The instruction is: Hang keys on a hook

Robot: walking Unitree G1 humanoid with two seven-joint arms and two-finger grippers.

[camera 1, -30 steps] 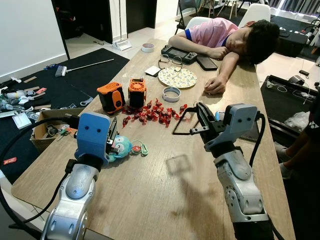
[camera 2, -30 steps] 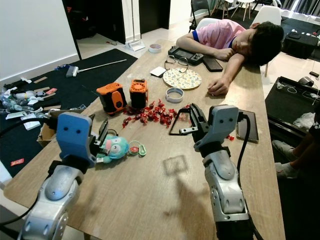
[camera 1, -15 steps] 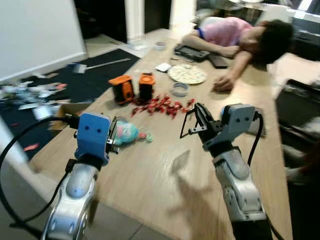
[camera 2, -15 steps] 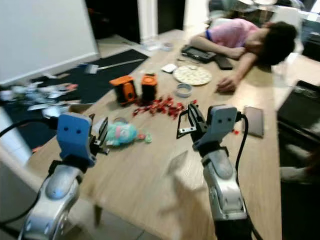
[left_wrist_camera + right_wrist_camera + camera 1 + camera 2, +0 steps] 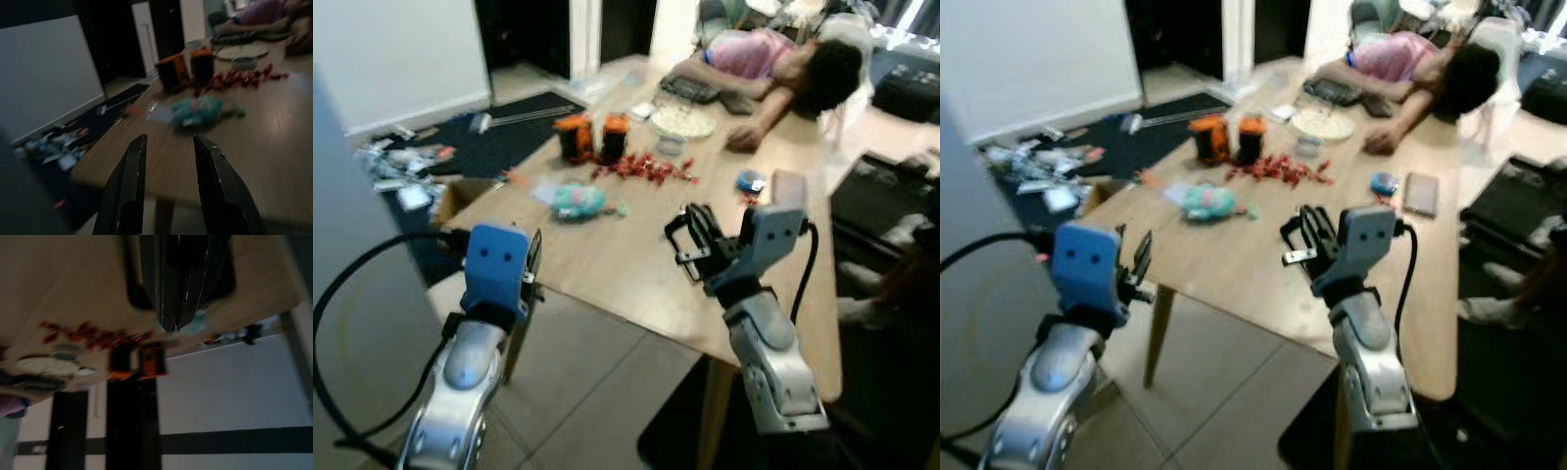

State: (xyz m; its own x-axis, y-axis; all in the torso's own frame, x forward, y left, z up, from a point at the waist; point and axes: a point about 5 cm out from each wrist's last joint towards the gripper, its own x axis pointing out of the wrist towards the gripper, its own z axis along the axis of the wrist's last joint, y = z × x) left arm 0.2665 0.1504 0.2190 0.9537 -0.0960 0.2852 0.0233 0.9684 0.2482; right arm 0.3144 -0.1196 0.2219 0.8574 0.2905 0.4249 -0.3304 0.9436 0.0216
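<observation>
Two orange boxes [image 5: 593, 137] stand side by side on table [image 5: 607, 264].

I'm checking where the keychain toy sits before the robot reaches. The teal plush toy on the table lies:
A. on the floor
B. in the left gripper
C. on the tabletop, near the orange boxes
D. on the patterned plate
C: the teal plush toy rests on the wooden table, just in front of the orange boxes, apart from the left gripper.

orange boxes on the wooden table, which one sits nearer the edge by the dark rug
The wider orange and black box, on the robot's left of the pair. The narrower orange and black box stands beside it, further in toward the red candies.
</observation>
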